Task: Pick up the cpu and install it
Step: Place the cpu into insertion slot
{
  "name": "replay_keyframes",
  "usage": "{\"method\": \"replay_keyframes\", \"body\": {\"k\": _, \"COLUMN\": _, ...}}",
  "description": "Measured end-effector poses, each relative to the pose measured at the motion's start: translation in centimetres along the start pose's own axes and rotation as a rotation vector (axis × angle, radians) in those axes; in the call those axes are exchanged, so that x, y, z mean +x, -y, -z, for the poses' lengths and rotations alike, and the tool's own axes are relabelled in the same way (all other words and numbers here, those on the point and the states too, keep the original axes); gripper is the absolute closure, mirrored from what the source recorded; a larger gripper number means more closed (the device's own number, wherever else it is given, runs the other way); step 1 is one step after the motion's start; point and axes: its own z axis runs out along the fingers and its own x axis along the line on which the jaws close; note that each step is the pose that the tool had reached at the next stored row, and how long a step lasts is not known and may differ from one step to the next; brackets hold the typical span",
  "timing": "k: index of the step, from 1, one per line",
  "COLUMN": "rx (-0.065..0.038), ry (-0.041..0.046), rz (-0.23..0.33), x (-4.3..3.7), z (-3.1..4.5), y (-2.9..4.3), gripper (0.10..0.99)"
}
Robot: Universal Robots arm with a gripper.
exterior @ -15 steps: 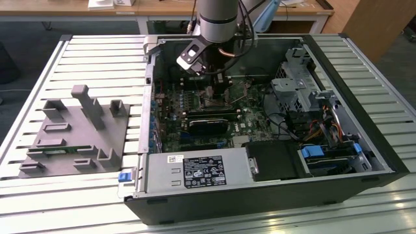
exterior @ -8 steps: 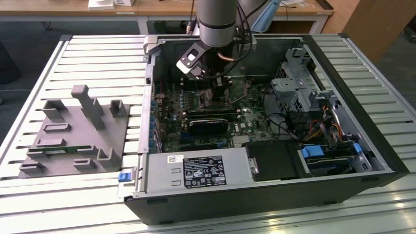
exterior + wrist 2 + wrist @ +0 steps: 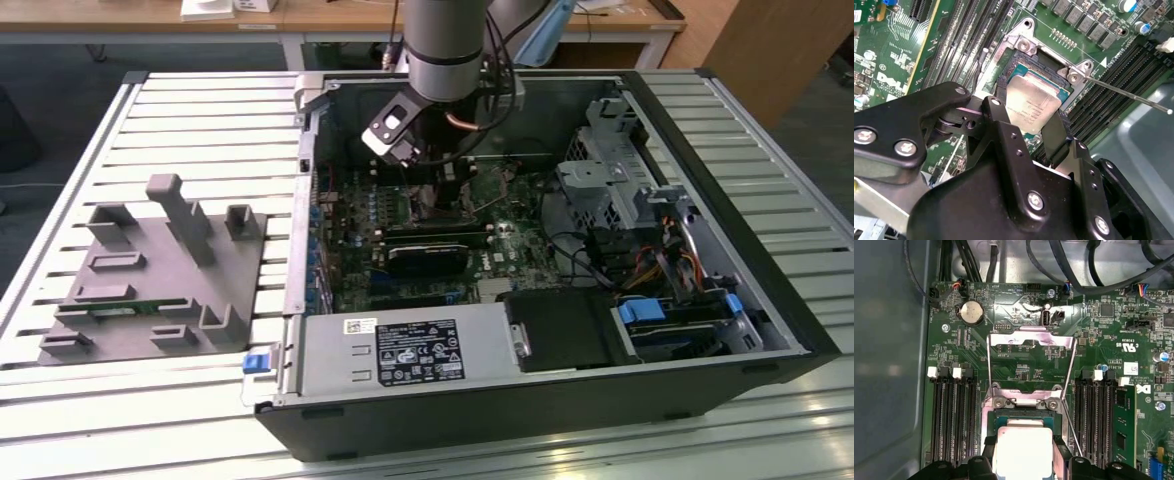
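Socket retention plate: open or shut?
Open. In the first wrist view the plate is swung back away from the socket, its lever released, and the cpu top is uncovered.

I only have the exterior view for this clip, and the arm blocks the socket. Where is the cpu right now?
Observer: In the second wrist view the cpu sits between the gripper fingers, right at the socket. I cannot tell whether it is fully seated.
Reviewer: Is the socket's cover out of the way?
Observer: Yes. In the first wrist view the load plate is flipped open, away from the socket.
Reviewer: And the locking lever?
Observer: Unlatched. In the second wrist view the thin lever sticks out free past the socket's corner.
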Motion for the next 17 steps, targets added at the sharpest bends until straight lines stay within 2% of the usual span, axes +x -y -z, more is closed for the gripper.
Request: {"method": "replay_keyframes", "body": {"k": 17, "rx": 0.000, "ry": 0.0003, "rz": -0.001, "x": -0.02, "z": -1.27, "y": 0.11, "gripper": 0.557}}
